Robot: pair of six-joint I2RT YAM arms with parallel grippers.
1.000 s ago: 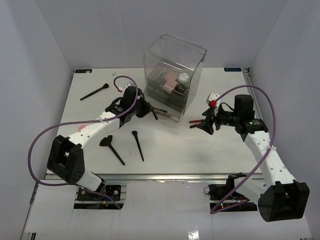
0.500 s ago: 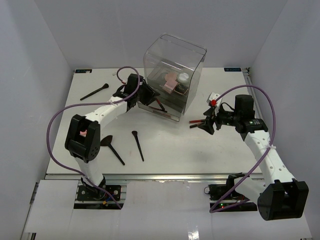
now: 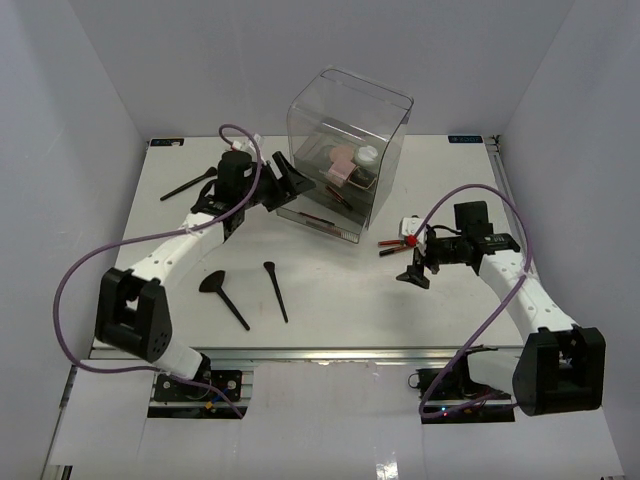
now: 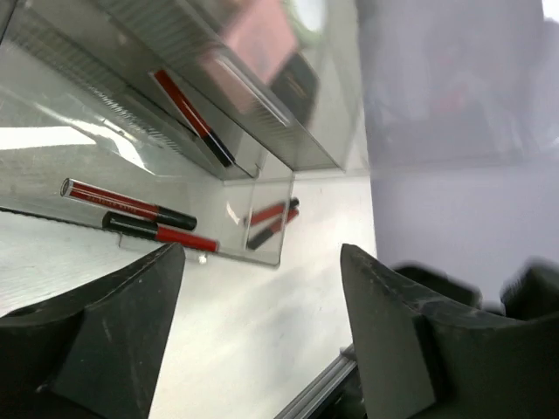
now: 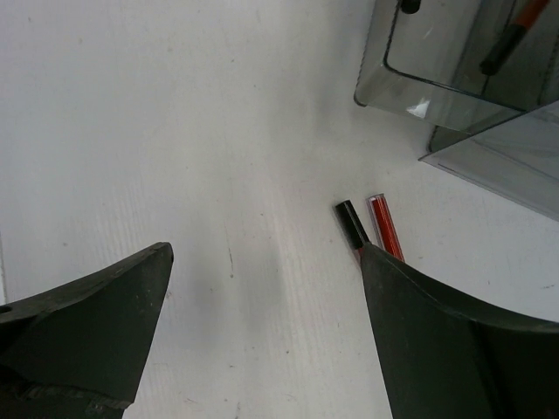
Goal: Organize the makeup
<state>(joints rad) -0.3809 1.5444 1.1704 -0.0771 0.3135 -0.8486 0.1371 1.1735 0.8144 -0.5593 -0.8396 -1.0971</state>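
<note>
Top view: left gripper (image 3: 292, 180) is hovering at nine o'clock of the clear box (image 3: 350, 115), and three brushes (image 3: 226, 297) are lying on the table (image 3: 340, 300).
Left wrist: its jaws are gaping wide and empty, with red-and-black sticks (image 4: 131, 205) lying at eleven o'clock in the open drawer (image 4: 272, 229).
Right wrist: right gripper (image 5: 262, 332) is gaping wide and empty, with loose sticks (image 5: 385, 229) lying at one o'clock.

We see bright, even, diffuse light from above on the white table (image 3: 330, 300), with only short, soft shadows beneath the arms (image 3: 170, 250). In the left wrist view, pale glare streaks the clear box (image 4: 105, 140), and the pink compact (image 4: 262, 35) inside it is out of focus. That view's right edge is blurred.
</note>
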